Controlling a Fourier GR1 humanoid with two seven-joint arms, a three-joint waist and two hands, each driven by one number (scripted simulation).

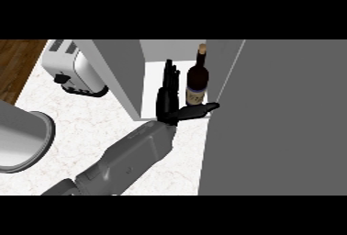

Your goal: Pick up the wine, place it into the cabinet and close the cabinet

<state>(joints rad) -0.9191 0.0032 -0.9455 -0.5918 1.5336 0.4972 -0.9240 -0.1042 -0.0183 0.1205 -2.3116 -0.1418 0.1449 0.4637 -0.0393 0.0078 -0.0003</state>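
The wine bottle (197, 77), dark with a pale label, stands upright inside the open cabinet (119, 73), on its white floor near the right side. My left hand (167, 97) is open just left of the bottle, fingers straight and pointing into the cabinet. Its thumb (200, 110) sticks out to the right below the bottle's base, reaching the edge of the cabinet door (271, 119). The hand holds nothing, and a narrow gap shows between its fingers and the bottle. The door is a large grey panel swung open at the right. My right hand does not show.
A white toaster (76, 69) stands on the marble counter (88, 124) left of the cabinet. A large round grey vessel (20, 142) sits at the left edge. Wooden floor (17, 59) shows beyond the counter's far left corner.
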